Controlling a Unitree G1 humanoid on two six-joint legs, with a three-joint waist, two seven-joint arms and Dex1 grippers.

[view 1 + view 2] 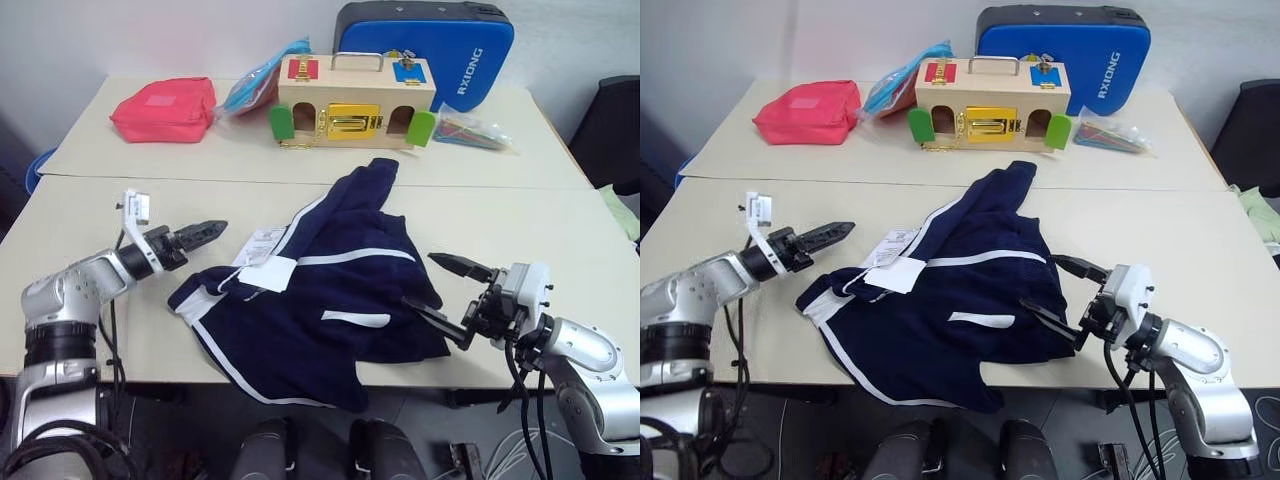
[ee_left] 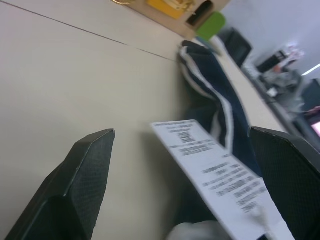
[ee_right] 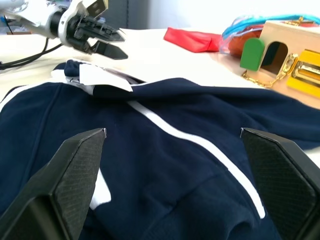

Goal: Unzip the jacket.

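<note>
We see the jacket (image 1: 330,300) lying crumpled on the near bench (image 1: 90,210), with its lower edge hanging a little over the front rim. Its paper hang tags (image 1: 262,260) rest near the white collar, on the side of our left arm. The zipper we cannot find clearly among the folds.

The left tool (image 1: 200,236) hovers just beside the collar and the tags, above the bare bench; its jaws stand wide apart in the left wrist view and it holds nothing. The right tool (image 1: 450,292) is at the other side of the jacket, near the edge of the fabric, with its jaws also fully apart and empty.

We judge that the task is at its beginning or between two grasps: no tool has hold of the fabric. The next move calls for finding the zipper pull near the collar, so one tool must pin the cloth while the other takes the pull. The tags may get in the way
</note>
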